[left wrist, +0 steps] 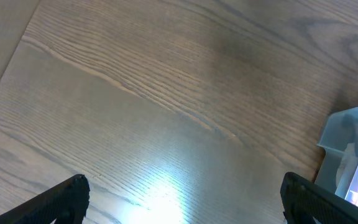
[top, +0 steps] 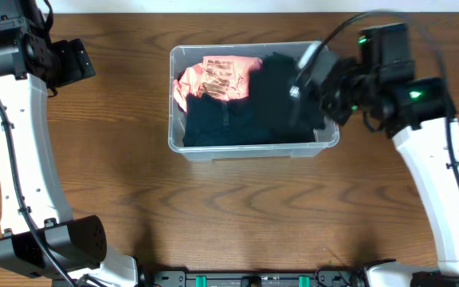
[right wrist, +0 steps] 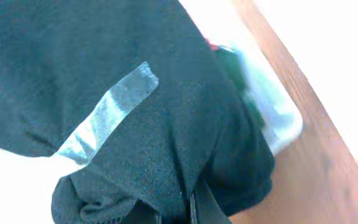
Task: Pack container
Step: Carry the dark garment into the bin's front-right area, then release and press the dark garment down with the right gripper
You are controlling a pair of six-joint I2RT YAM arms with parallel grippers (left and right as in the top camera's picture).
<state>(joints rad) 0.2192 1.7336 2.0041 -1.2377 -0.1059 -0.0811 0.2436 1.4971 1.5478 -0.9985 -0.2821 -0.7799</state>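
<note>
ok, my right pincer clamped on dark garment over container; lower deep before letting go. left pincer apart, idle.

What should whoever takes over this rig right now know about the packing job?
Left gripper: open, empty, above the table, left of the container.
Right gripper: shut on a dark garment, over the container's right end.
Done: pink garment and other dark clothing already inside.
Left: lower the dark garment in, release.
</note>
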